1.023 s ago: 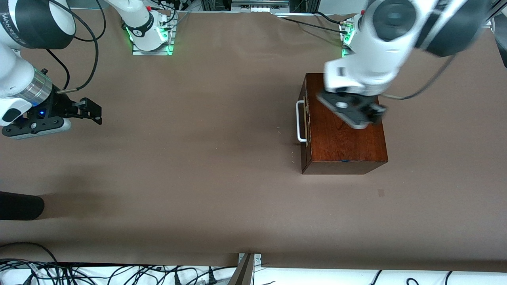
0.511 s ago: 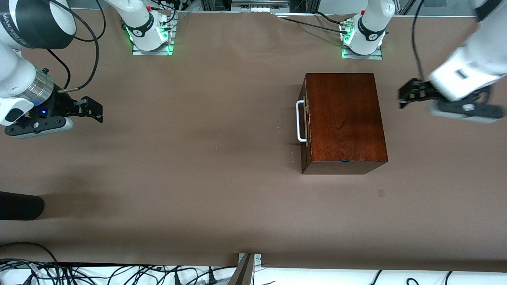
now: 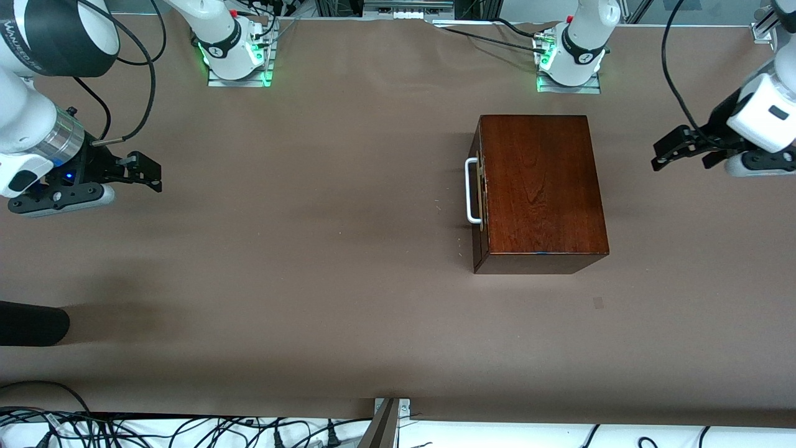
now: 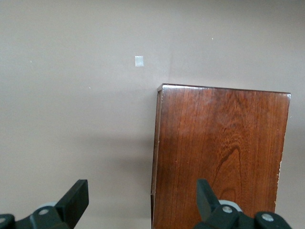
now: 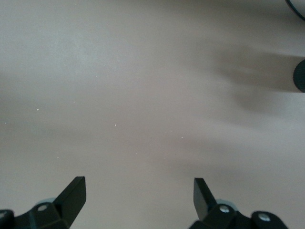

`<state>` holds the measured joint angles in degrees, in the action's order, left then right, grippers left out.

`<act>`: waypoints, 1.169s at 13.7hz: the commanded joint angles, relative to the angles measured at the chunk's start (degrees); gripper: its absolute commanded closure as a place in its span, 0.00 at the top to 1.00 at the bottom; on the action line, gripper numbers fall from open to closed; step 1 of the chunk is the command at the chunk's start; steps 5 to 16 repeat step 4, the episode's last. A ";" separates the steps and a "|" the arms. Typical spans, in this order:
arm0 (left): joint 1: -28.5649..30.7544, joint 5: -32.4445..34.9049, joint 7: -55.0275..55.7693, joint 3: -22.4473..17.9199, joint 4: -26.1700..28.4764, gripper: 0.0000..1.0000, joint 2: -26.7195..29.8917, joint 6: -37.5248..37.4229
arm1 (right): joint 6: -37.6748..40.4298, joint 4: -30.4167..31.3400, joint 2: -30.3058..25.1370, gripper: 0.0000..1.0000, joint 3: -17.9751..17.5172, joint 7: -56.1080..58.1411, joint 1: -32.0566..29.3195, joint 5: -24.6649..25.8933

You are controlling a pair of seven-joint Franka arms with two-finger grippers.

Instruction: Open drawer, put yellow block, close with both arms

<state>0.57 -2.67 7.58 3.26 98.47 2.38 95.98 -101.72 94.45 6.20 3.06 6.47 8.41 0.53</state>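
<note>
The drawer (image 3: 477,190) looks shut, though its front shows only edge-on. Left gripper (image 3: 668,152) and right gripper (image 3: 149,174) hover over bare surface (image 3: 323,261) at either end, fingers spread, holding nothing.

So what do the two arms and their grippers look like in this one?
Both arms are white and jointed, with black bands and loose black cables. The right arm has a silver wrist ring, a blue light and a wide black band with grey lettering. The right gripper and the left gripper are black, each with two flat fingers. Both bases glow green.
</note>
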 commanded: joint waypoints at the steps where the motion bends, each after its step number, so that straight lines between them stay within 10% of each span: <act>1: -0.40 -0.06 0.59 -0.36 1.63 1.00 1.66 0.70 | 1.18 -0.58 -0.39 1.00 -0.25 -0.93 -0.06 0.00; 16: -0.83 2.31 0.50 -0.27 1.63 1.00 1.75 0.62 | 1.44 -0.58 -0.40 1.00 -0.25 -0.93 -0.14 0.00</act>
